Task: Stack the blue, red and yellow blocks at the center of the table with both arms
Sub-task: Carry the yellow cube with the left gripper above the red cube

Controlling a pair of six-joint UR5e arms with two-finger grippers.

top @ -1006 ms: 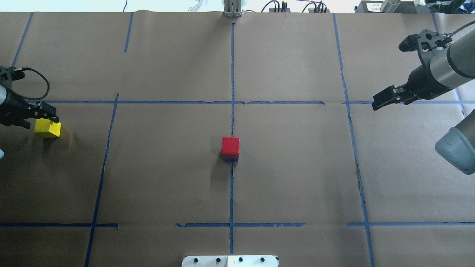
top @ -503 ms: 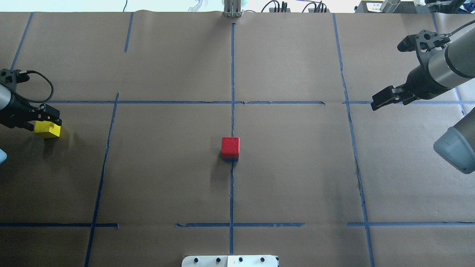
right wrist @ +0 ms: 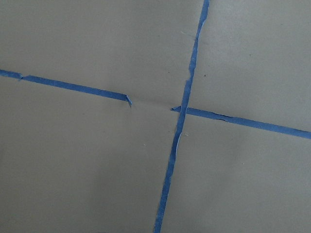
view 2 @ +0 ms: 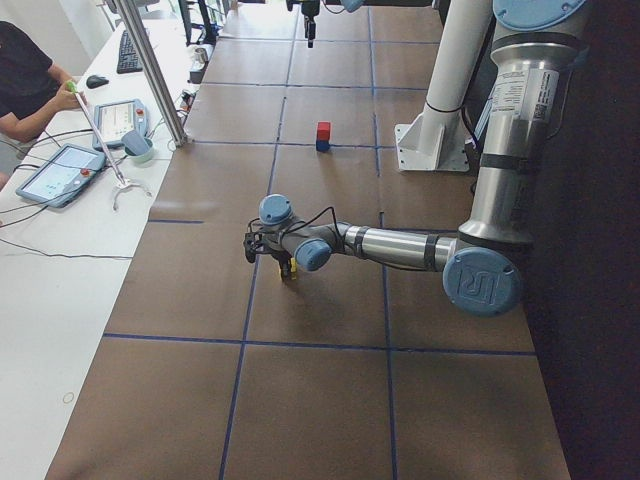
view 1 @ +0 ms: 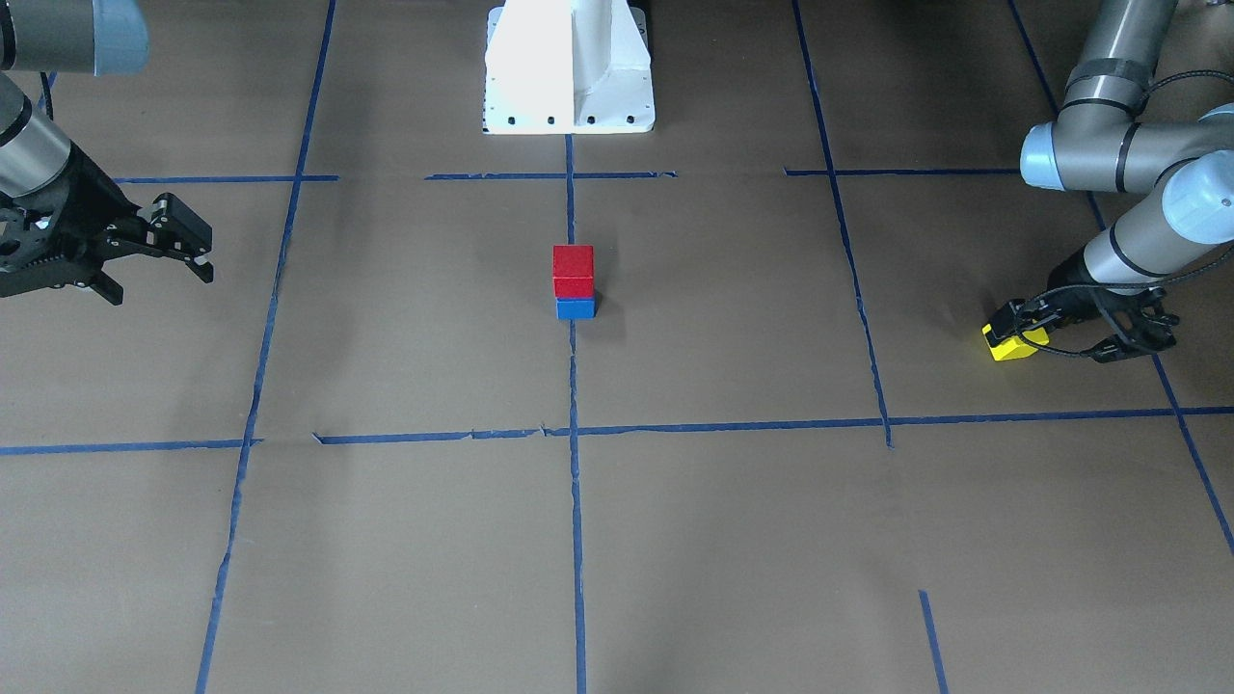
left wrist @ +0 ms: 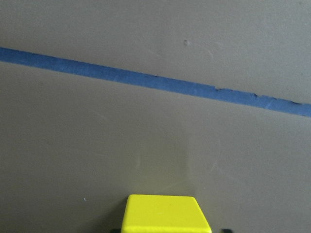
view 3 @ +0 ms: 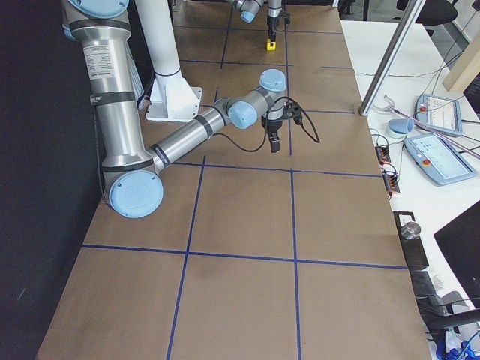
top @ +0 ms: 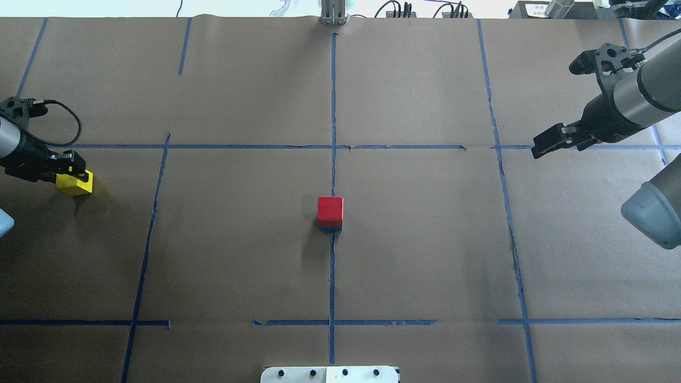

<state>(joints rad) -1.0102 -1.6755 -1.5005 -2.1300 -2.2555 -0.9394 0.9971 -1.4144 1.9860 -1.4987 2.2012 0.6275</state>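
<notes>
A red block (top: 330, 209) sits on a blue block (top: 330, 229) at the table's centre, and the front view shows both, red (view 1: 573, 270) over blue (view 1: 576, 308). My left gripper (top: 72, 171) at the far left is closing on the yellow block (top: 75, 183), which also shows in the front view (view 1: 1012, 345) and at the bottom edge of the left wrist view (left wrist: 166, 213). My right gripper (top: 544, 146) hangs open and empty above the table at the far right, also seen in the front view (view 1: 162, 281).
Blue tape lines (top: 333, 122) divide the brown paper. The white robot base (view 1: 569, 67) stands at the near middle edge. An operator (view 2: 25, 85) is at a side table with tablets beyond the far edge.
My left gripper came down over the yellow block, is closing on it, and the block has shifted slightly towards the centre. The right arm has barely moved.
</notes>
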